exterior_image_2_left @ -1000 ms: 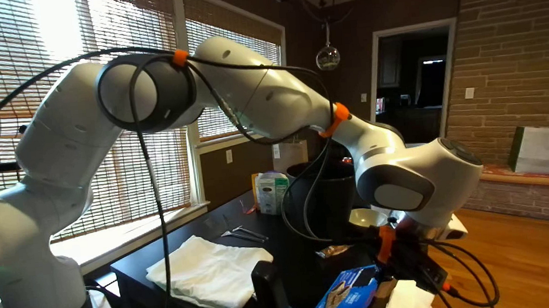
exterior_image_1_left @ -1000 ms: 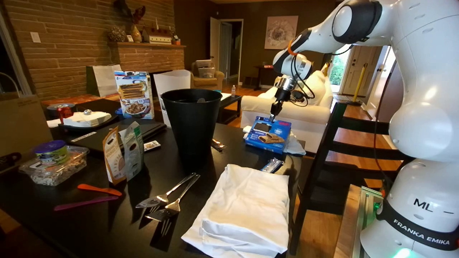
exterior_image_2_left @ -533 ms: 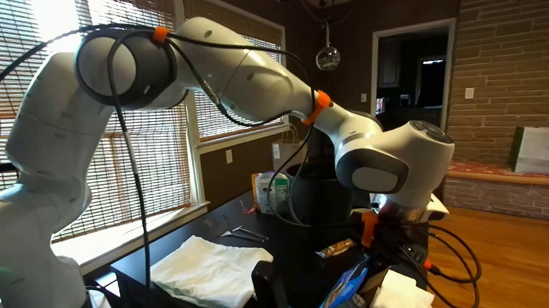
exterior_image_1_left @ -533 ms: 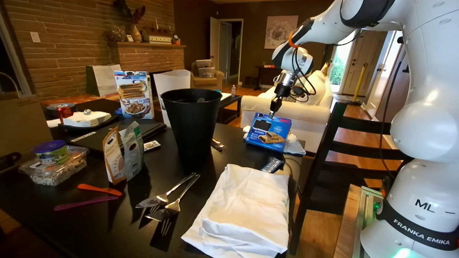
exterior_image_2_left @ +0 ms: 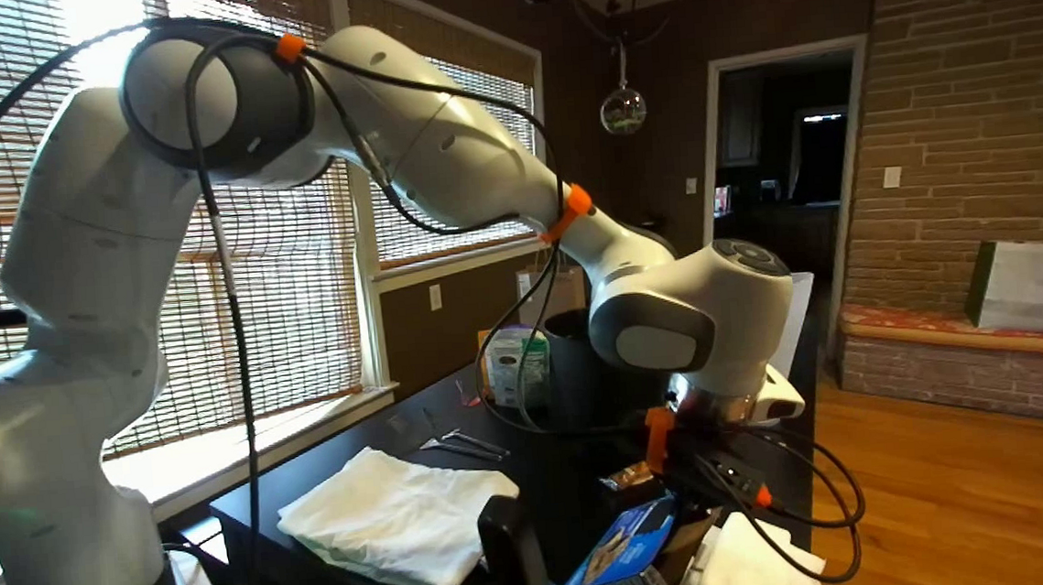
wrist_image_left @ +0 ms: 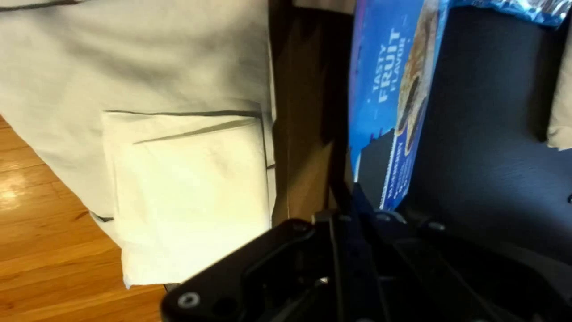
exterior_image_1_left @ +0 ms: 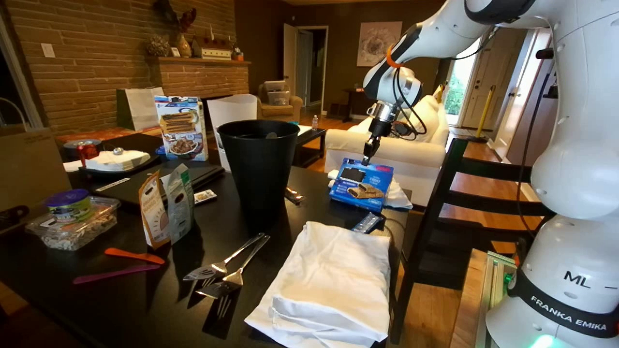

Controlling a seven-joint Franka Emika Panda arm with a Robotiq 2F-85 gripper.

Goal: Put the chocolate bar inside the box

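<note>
The blue box (exterior_image_1_left: 360, 186) stands at the table's far edge. It also shows in an exterior view (exterior_image_2_left: 617, 547). In the wrist view the box (wrist_image_left: 380, 76) is open at the top, with its brown inside showing. My gripper (exterior_image_1_left: 366, 162) points down at its upper edge. In the wrist view the gripper (wrist_image_left: 355, 203) is shut on the box's printed wall, near its dark cutout. A bar in a brown wrapper (exterior_image_1_left: 294, 195) lies beside the black bin, also in an exterior view (exterior_image_2_left: 628, 476). A bar in a blue wrapper (exterior_image_1_left: 367, 223) lies before the box. I cannot tell which is chocolate.
The tall black bin (exterior_image_1_left: 258, 169) stands left of the box. A folded white cloth (exterior_image_1_left: 333, 275) lies in front. White napkins (wrist_image_left: 192, 179) lie against the box's open side. A dark chair (exterior_image_1_left: 447, 203) stands at the table edge. Pouches (exterior_image_1_left: 179, 205) and serving utensils (exterior_image_1_left: 234, 278) lie further left.
The box tilted and rose a little, then came down, shifting with my gripper. In an exterior view both moved left. The arm's elbow drew back and up. Both bars stayed in place.
</note>
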